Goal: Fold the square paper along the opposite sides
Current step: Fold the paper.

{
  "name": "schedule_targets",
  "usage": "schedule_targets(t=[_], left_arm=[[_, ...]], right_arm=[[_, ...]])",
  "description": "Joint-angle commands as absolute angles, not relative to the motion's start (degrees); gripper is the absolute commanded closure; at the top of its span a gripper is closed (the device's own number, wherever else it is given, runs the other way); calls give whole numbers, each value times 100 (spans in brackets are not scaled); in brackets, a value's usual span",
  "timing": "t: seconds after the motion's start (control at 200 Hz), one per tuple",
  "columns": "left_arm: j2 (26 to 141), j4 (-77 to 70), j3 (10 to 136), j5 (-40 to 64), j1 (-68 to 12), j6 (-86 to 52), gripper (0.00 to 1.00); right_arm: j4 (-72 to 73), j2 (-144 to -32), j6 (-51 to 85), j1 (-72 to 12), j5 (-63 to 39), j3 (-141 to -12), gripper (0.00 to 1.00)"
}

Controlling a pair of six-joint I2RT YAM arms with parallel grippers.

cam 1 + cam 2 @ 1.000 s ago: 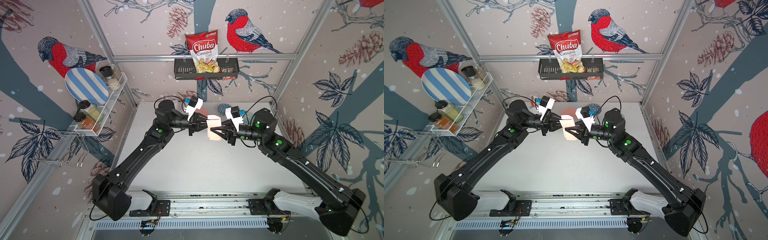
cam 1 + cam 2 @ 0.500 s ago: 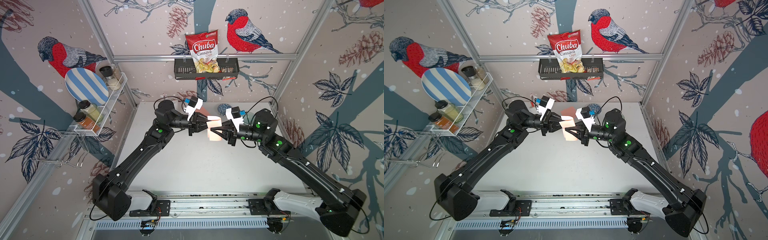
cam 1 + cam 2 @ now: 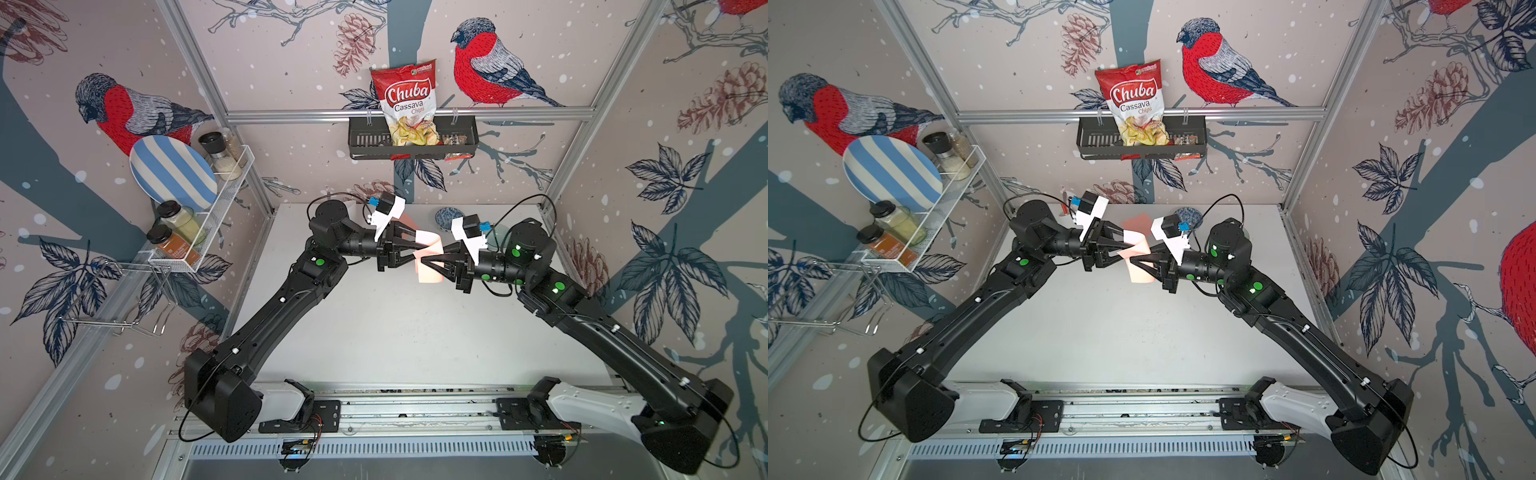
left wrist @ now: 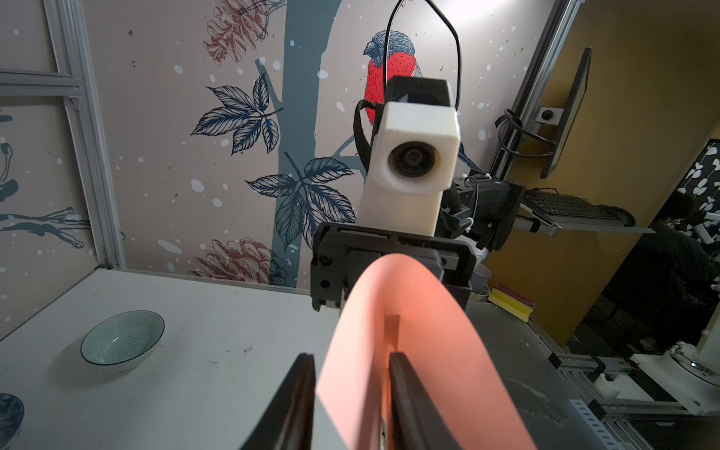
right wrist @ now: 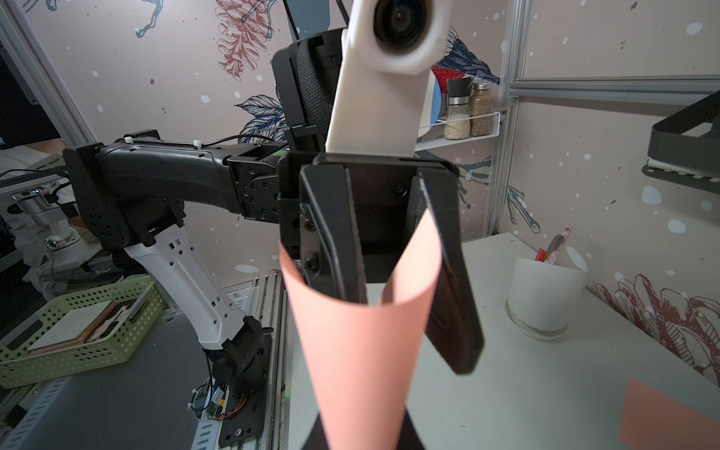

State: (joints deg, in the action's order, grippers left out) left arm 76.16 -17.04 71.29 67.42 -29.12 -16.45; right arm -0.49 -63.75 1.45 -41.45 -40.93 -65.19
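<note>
The paper (image 3: 429,273) hangs over the desk (image 3: 395,332) between the left gripper (image 3: 419,248) and the right gripper (image 3: 424,262). Behind it a sheet (image 3: 1137,221) lies on the desk, a bowl (image 3: 445,216) right of the sheet, a cup (image 5: 545,296) at the back left.

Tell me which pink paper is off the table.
The curled paper, pinched by the right gripper; the other paper lies flat on the table.

Lab cell staged as kitchen, grey aluminium-profile frame (image 3: 291,116) around white tabletop (image 3: 395,332), white wire spice rack (image 3: 226,199) left of it, black monitor (image 4: 569,117) beyond it.
</note>
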Motion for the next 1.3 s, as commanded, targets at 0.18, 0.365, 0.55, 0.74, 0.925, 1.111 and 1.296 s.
schedule_targets(t=[0.18,0.365,0.55,0.74,0.925,1.111,1.296], left_arm=[[7473,-1513,7138,6689,-2819,-1390,65],[7436,-1500,7123,6671,-2790,-1362,73],[7436,-1552,7109,6671,-2795,-1378,84],[7410,-1582,7103,6695,-2795,-1388,99],[7361,-1641,7062,6706,-2795,-1398,100],[7343,-1768,7023,6741,-2795,-1470,100],[7361,-1815,7010,6758,-2790,-1511,100]], right_arm=[[204,-6320,55,-4148,-4112,-6491,87],[235,-6334,69,-4148,-4111,-6478,86],[237,-6345,67,-4148,-4101,-6478,86],[246,-6345,62,-4146,-4100,-6478,86],[266,-6347,53,-4144,-4101,-6486,82],[281,-6381,46,-4153,-4102,-6495,72],[282,-6399,44,-4148,-4113,-6504,71]])
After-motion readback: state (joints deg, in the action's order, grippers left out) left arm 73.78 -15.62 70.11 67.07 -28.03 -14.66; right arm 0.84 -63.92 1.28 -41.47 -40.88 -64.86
